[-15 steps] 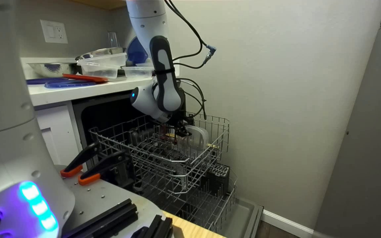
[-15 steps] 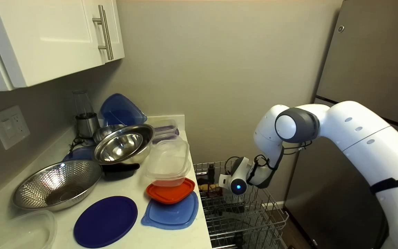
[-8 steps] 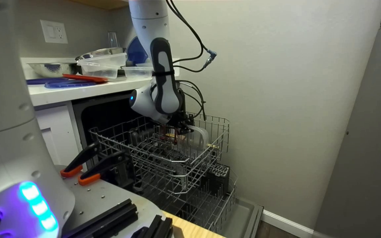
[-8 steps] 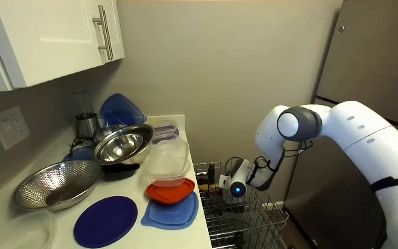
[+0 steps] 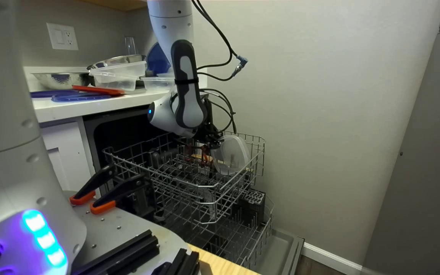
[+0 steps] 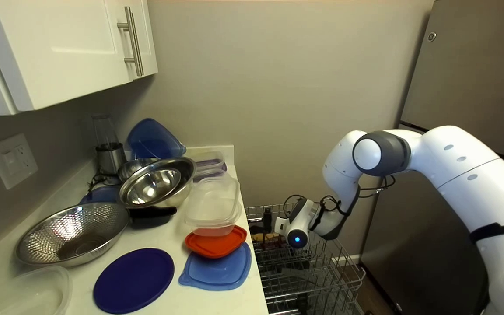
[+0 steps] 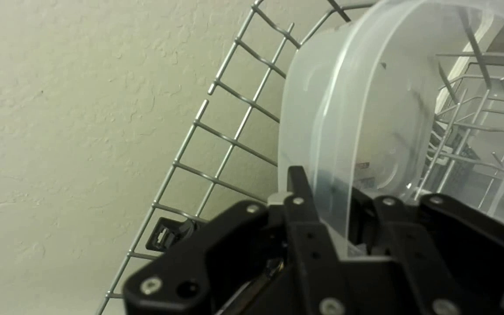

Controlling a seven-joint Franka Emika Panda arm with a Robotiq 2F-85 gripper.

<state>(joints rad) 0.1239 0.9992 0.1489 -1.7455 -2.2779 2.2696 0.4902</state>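
- Black gripper (image 7: 328,183) clamped on a clear, rounded plastic container (image 5: 231,156), pinching 1 thin wall, likely the easiest hold.
- The container sits tilted within the grey wire upper rack (image 5: 207,186).

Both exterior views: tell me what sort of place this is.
A kitchen, probably a home one: a pulled-out dishwasher rack, nested metal bowls and what looks like a fridge show it.
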